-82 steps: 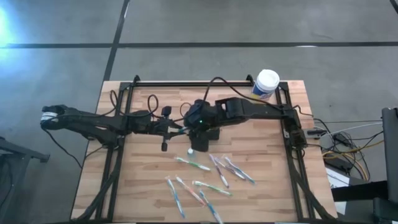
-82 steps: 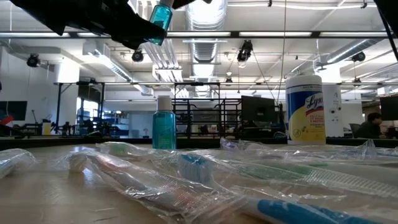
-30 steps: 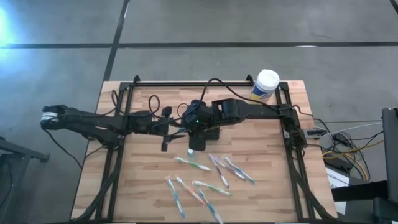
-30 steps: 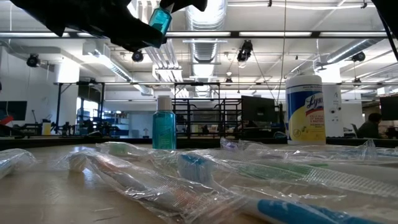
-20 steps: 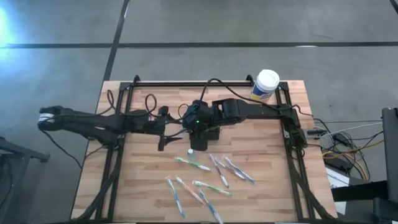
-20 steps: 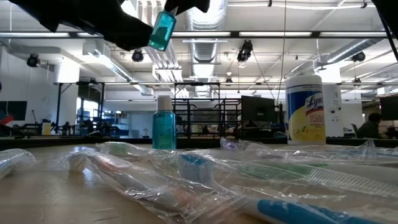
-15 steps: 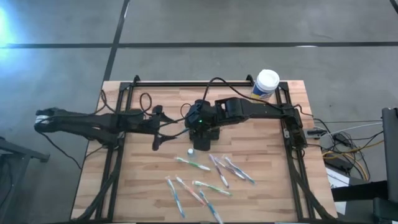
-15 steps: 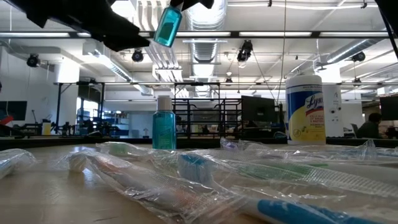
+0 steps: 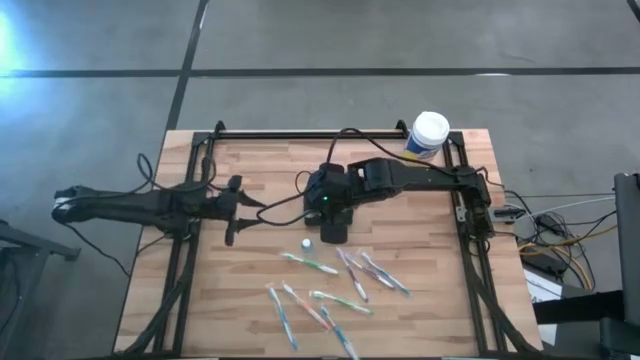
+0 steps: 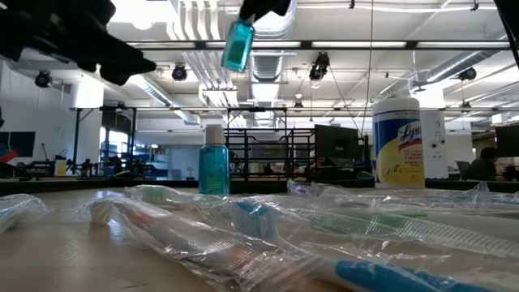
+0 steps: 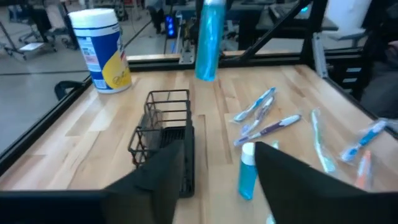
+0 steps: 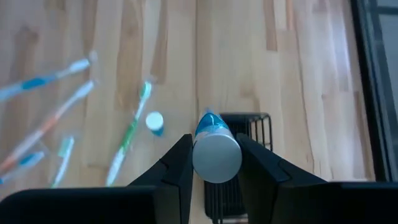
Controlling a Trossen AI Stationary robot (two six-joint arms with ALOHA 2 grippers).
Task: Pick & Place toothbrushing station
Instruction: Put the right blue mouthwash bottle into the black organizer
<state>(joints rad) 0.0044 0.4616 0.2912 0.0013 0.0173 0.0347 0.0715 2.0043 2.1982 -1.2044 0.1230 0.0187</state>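
Observation:
My right gripper [image 9: 325, 200] is shut on a small teal bottle [image 10: 238, 45], which it holds high above the table over the black wire-mesh holder [image 11: 165, 140]. The holder stands on the table mid-board and also shows below the bottle in the right wrist view [image 12: 242, 165]. A second teal bottle with a white cap [image 11: 247, 171] stands upright on its base beside the holder. My left gripper [image 11: 217, 186] is open and empty. It hovers left of the holder [image 9: 250, 207] and points toward it. My right gripper pinches the bottle's upper end [image 12: 214, 158] between its two fingers. The fingers come from above, pointing down. The bottle hangs below them, slightly tilted and lifted clear of the table, its teal body [image 11: 208, 40] above the holder.
A white-lidded canister with a yellow label [image 9: 428, 135] stands at the far right corner. Several wrapped toothbrushes [image 9: 330, 290] lie scattered on the near half of the board. Black frame rails [image 9: 180, 250] run along the board's edges.
My left gripper has drawn back from the hanging bottle toward the table's left edge. My right gripper has carried the bottle a little toward the table's right, and it now hangs over the holder.

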